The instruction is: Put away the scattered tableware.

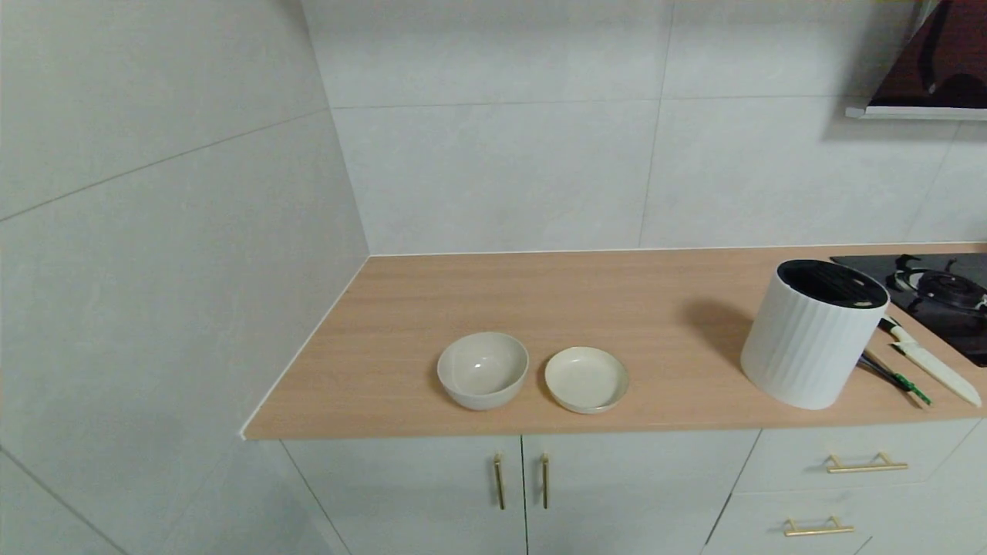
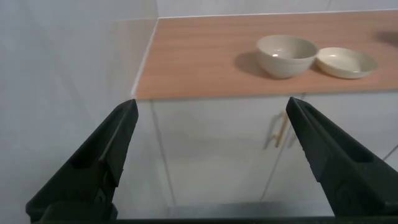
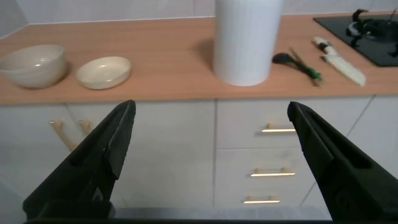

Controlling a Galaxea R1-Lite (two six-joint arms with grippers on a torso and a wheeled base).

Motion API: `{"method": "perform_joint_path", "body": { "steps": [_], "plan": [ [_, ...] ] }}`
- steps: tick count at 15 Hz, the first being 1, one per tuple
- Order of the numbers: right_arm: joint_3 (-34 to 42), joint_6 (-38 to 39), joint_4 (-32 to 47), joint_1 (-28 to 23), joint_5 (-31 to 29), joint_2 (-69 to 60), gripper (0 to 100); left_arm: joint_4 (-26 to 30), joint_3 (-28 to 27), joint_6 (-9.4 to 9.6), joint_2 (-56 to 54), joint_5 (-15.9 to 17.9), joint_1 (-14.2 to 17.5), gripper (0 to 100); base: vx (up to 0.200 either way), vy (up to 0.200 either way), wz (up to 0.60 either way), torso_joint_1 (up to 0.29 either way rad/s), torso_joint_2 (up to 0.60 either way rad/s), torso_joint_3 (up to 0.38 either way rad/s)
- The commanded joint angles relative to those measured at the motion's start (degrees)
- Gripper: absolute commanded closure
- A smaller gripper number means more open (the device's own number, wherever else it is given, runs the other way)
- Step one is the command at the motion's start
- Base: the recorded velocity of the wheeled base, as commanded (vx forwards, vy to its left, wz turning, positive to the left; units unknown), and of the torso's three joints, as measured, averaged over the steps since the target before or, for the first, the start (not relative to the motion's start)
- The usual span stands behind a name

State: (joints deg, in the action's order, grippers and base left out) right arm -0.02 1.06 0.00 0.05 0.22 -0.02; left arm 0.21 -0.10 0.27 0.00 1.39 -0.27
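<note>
A deep cream bowl (image 1: 483,369) and a shallow cream dish (image 1: 586,378) sit side by side near the front edge of the wooden counter (image 1: 586,308). A ribbed white cylindrical holder (image 1: 811,333) with a black slotted top stands to their right. A white-handled knife (image 1: 929,363) and a thin black and green utensil (image 1: 898,379) lie beside it. My left gripper (image 2: 211,155) is open, held low in front of the cabinets, well short of the bowl (image 2: 287,55) and dish (image 2: 346,62). My right gripper (image 3: 211,155) is open too, above counter height, facing the holder (image 3: 246,40) and the dish (image 3: 104,71).
A gas hob (image 1: 937,297) is set into the counter at the far right, under a range hood (image 1: 929,65). Tiled walls close the back and left side. White cabinet doors (image 1: 478,493) and drawers (image 1: 848,466) with gold handles sit below the counter.
</note>
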Motion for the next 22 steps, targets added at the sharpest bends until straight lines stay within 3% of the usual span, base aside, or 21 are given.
{"method": "perform_joint_path", "body": {
  "steps": [1, 14, 22],
  "plan": [
    [0.02, -0.01, 0.0, 0.04, 0.04, 0.02, 0, -0.03, 0.01, 0.0, 0.0, 0.02, 0.0, 0, 0.0, 0.0, 0.0, 0.0, 0.0, 0.0],
    [0.02, 0.08, 0.0, 0.04, 0.04, 0.02, 0, -0.03, 0.01, 0.17, 0.0, 0.02, 0.0, 0, 0.0, 0.0, 0.0, -0.005, 0.01, 0.007],
    [0.02, 0.08, 0.0, 0.04, 0.04, 0.02, 0, -0.03, -0.08, 0.17, 0.0, 0.02, 0.0, 0, 0.0, 0.0, 0.0, -0.188, 0.41, 0.22]
  ]
}}
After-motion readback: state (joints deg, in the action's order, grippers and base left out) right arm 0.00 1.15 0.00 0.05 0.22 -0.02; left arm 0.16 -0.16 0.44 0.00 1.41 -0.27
